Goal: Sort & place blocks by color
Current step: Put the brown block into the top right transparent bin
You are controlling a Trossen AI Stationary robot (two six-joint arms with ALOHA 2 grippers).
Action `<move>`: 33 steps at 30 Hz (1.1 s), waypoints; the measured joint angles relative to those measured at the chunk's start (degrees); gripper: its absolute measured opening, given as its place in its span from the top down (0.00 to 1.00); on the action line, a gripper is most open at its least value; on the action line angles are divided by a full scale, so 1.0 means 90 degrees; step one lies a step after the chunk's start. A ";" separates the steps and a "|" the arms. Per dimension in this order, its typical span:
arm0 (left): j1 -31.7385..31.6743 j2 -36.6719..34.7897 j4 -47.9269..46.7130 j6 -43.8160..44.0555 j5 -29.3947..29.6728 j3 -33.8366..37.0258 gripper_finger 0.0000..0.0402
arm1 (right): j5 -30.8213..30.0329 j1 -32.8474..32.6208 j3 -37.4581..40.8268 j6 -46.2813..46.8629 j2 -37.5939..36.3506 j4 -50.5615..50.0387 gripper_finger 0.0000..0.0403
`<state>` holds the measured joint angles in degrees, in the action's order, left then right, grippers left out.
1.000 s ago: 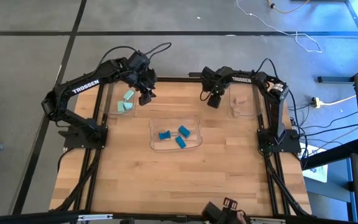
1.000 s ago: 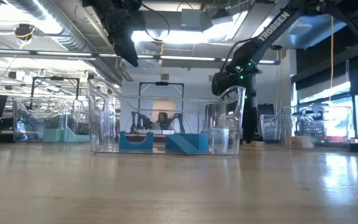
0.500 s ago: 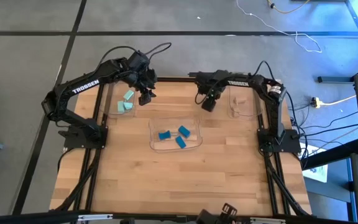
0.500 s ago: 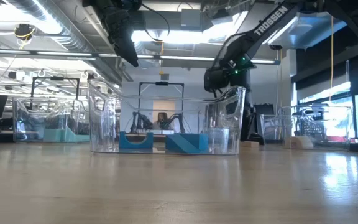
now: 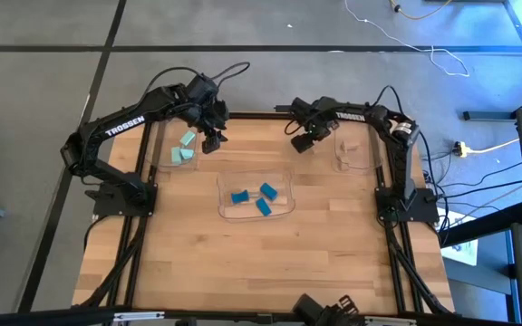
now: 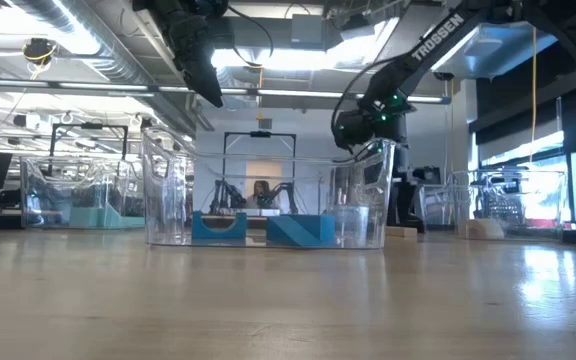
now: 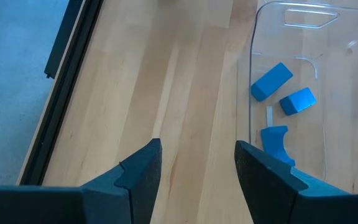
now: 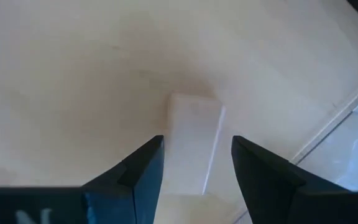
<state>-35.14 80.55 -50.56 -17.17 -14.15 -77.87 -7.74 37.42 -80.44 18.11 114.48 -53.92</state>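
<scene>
Three bright blue blocks [image 5: 254, 196] lie in the clear middle tray [image 5: 284, 210], also seen in the left wrist view as blue blocks [image 7: 279, 99]. Mint-teal blocks [image 5: 183, 149] lie in the left tray. A light tan block [image 8: 194, 144] lies flat on the bare table beside a clear tray's edge [image 8: 347, 118]. My right gripper [image 8: 196, 163] hovers open above this block, low over the table, right gripper [image 6: 364, 125]. My left gripper [image 5: 211, 141] waits open, raised near the far edge between the left and middle trays.
A third clear tray [image 5: 352, 149] stands at the far right of the table. The near half of the wooden table [image 5: 261, 263] holds no objects. Black frame rails [image 5: 139, 244] run along both sides. Cables lie on the floor beyond the table.
My right gripper has shifted a little toward the table's left and turned at the wrist, staying low and open. The left arm and the blocks have kept still.
</scene>
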 joint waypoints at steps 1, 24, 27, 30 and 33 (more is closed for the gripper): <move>0.0000 0.0000 0.0001 -0.0003 0.0000 0.0000 0.52 | 0.0000 0.0037 0.0061 0.0066 0.0000 0.0074 0.53; 0.0000 0.0000 0.0001 -0.0005 -0.0005 0.0000 0.52 | 0.0049 0.0146 0.0584 -0.0254 -0.0015 0.0670 0.70; 0.0001 0.0000 -0.0001 -0.0003 -0.0005 0.0000 0.52 | 0.0043 0.0144 0.0377 -0.0485 0.0024 0.0548 0.70; 0.0000 0.0000 -0.0024 -0.0003 -0.0005 0.0000 0.52 | 0.0032 0.0144 0.0079 -0.0624 0.0022 0.0337 0.70; 0.0001 0.0000 -0.0070 -0.0003 -0.0005 0.0000 0.52 | 0.0019 0.0142 -0.0250 -0.0766 0.0022 -0.0129 0.70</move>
<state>-35.12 80.55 -51.20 -17.19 -14.20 -77.87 -7.57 38.70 -82.70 11.22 114.67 -55.08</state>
